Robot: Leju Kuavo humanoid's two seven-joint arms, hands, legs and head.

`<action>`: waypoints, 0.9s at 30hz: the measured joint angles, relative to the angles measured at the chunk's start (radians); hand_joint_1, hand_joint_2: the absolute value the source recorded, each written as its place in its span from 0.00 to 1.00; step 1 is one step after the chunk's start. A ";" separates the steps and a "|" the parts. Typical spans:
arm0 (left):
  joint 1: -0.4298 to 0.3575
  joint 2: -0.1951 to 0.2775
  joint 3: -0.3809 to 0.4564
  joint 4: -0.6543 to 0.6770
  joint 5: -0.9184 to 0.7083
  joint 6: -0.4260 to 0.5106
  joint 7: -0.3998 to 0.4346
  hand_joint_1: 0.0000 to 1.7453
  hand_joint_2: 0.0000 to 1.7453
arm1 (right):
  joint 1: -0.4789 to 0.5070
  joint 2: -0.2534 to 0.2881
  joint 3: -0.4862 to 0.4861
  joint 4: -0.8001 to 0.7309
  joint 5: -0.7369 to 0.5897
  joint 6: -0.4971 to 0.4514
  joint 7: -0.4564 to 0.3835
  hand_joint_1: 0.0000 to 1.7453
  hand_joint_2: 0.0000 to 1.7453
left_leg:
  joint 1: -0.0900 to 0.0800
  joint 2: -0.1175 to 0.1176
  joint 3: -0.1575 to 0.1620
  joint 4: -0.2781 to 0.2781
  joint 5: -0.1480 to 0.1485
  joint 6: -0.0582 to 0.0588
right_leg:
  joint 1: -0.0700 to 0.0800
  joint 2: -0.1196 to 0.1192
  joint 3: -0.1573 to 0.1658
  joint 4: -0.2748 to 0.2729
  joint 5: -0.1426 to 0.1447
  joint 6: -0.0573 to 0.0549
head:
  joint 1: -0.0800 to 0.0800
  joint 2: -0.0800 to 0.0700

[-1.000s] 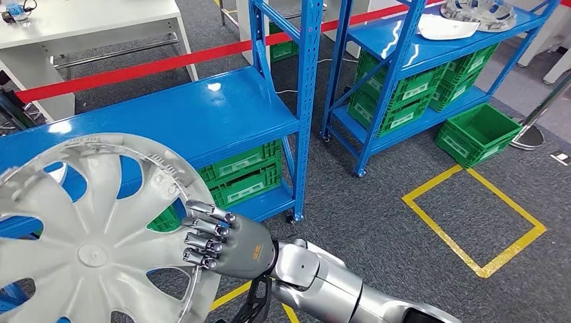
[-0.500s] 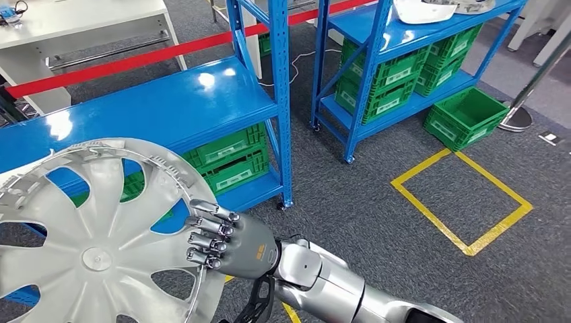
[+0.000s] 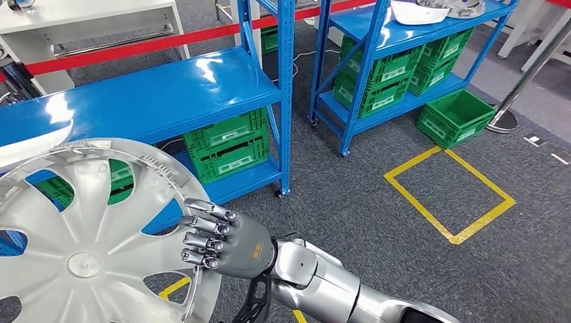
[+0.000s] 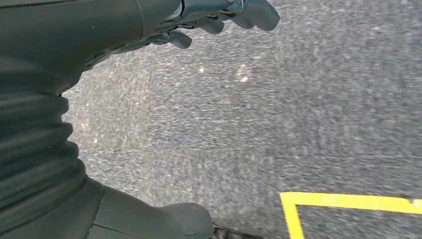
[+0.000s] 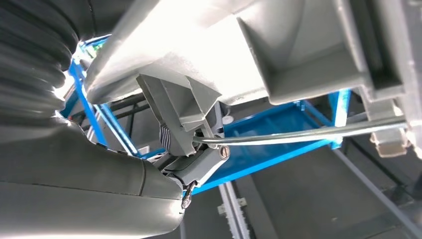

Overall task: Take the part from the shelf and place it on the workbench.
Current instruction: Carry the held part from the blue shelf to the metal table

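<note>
Large silver plastic wheel cover with curved spokes (image 3: 87, 235) held up in front of the blue metal shelf (image 3: 155, 94), gripped at its rim by right hand (image 3: 222, 239), fingers (image 3: 202, 229) curled over the edge. Left hand (image 4: 219, 15) above grey carpet floor (image 4: 298, 114), fingers loosely spread, holding nothing. Green plastic crates (image 3: 225, 151) on lower level of the shelf.
</note>
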 joint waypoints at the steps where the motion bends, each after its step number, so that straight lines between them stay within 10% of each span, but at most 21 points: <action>1: 0.000 0.000 0.002 0.000 0.001 0.002 0.001 0.00 1.00 | -0.003 0.001 0.002 0.001 -0.007 0.001 -0.004 1.00 1.00 | -0.002 0.000 -0.017 0.002 0.013 0.002 | 0.001 0.000 -0.012 0.067 -0.042 0.001 | 0.001 0.000; 4: 0.000 0.000 0.005 0.000 0.006 0.006 0.005 0.00 1.00 | -0.014 0.005 0.006 0.004 -0.020 0.001 -0.006 1.00 1.00 | -0.008 0.001 -0.072 0.013 0.049 0.002 | 0.005 0.001 0.024 0.131 -0.027 -0.006 | 0.001 0.000; 8: -0.001 -0.001 0.005 0.000 0.000 0.006 0.009 0.00 1.00 | -0.033 0.013 0.010 0.007 -0.025 -0.001 -0.001 1.00 1.00 | -0.010 -0.004 -0.124 0.035 0.079 -0.012 | 0.018 0.003 0.211 -0.102 -0.019 -0.027 | 0.001 0.000; 12: 0.001 0.000 0.005 0.000 -0.007 0.007 0.008 0.00 1.00 | -0.037 0.018 0.011 0.008 -0.034 -0.003 0.004 1.00 1.00 | -0.009 -0.011 -0.137 0.035 0.095 -0.038 | 0.018 -0.009 0.217 -0.153 -0.018 -0.050 | 0.001 0.000; 17: 0.003 0.002 0.005 0.000 -0.012 0.008 0.001 0.00 1.00 | -0.037 0.021 0.012 0.008 -0.036 -0.003 0.004 1.00 1.00 | 0.004 -0.010 -0.209 0.261 -0.068 -0.072 | 0.009 -0.041 0.176 -0.157 0.024 -0.064 | -0.005 0.000; 19: 0.004 0.002 0.005 0.000 -0.012 0.008 0.000 0.00 1.00 | -0.035 0.021 0.012 0.008 -0.036 -0.002 0.004 1.00 1.00 | 0.010 -0.007 -0.186 0.277 -0.053 -0.080 | 0.008 -0.058 0.164 -0.156 0.032 -0.060 | -0.005 0.000; 21: 0.003 0.003 0.005 0.000 -0.012 0.008 0.000 0.00 1.00 | -0.035 0.021 0.012 0.008 -0.036 -0.003 0.004 1.00 1.00 | 0.014 0.023 -0.094 0.152 -0.014 -0.084 | 0.007 -0.078 0.160 -0.153 0.037 -0.053 | -0.005 0.000; 23: 0.000 0.003 0.005 0.000 -0.014 0.008 0.000 0.00 1.00 | -0.035 0.021 0.012 0.007 -0.035 -0.003 0.004 1.00 1.00 | 0.007 0.058 -0.020 0.040 0.003 -0.071 | 0.009 -0.097 0.160 -0.150 0.040 -0.043 | -0.003 0.000; 27: 0.001 0.003 0.005 0.000 -0.015 0.008 0.000 0.00 1.00 | -0.036 0.022 0.014 0.007 -0.033 -0.004 0.004 1.00 1.00 | 0.000 0.038 -0.019 0.012 0.007 -0.030 | 0.009 -0.114 0.158 -0.143 0.038 -0.018 | 0.005 0.000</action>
